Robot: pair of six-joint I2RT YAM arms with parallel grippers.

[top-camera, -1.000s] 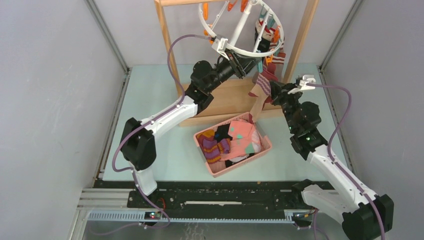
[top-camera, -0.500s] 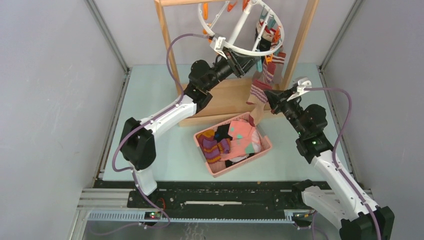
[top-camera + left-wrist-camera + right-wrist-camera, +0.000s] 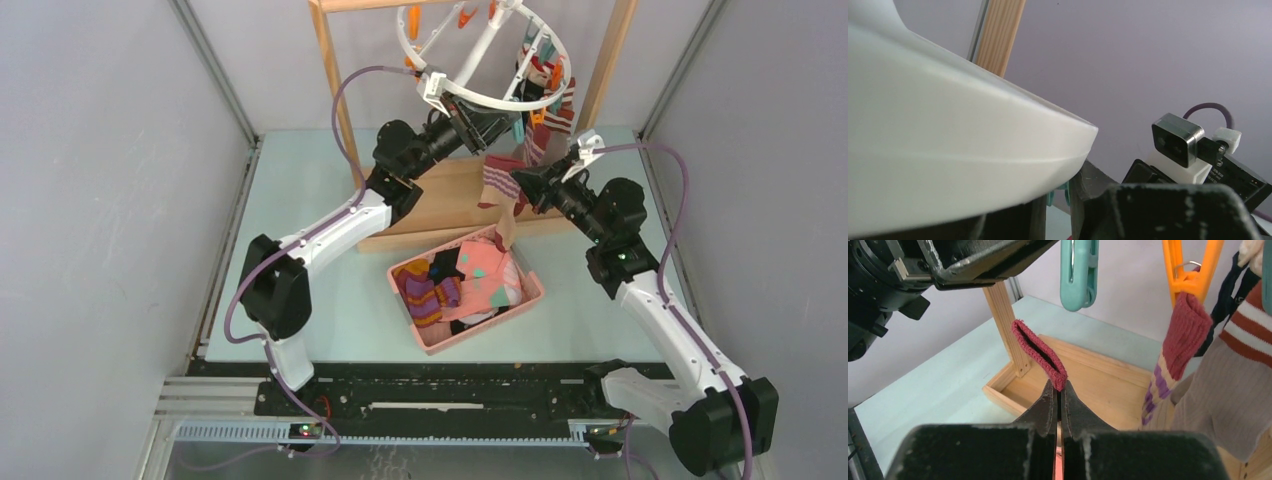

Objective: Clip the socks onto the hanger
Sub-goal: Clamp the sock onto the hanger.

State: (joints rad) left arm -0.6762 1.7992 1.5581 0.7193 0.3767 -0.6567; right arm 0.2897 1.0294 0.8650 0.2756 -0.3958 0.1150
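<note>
Your hanger (image 3: 497, 104) has a few socks (image 3: 552, 110) clipped on its right side, and the left gripper (image 3: 462, 110) looks clamped on the near rim, jaws only partly apart. The basket (image 3: 485, 322) holds a pile more, so I'd say you're not even halfway. The right gripper (image 3: 1058, 390) is pinched tight on a maroon sock (image 3: 1040, 352), cuff up just below an empty teal clip (image 3: 1078, 275). That one's next.

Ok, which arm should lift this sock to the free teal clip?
Right. The right tool pinches the maroon sock by its cuff just below the empty teal clip; the left tool looks busy gripping the hanger rim.
</note>
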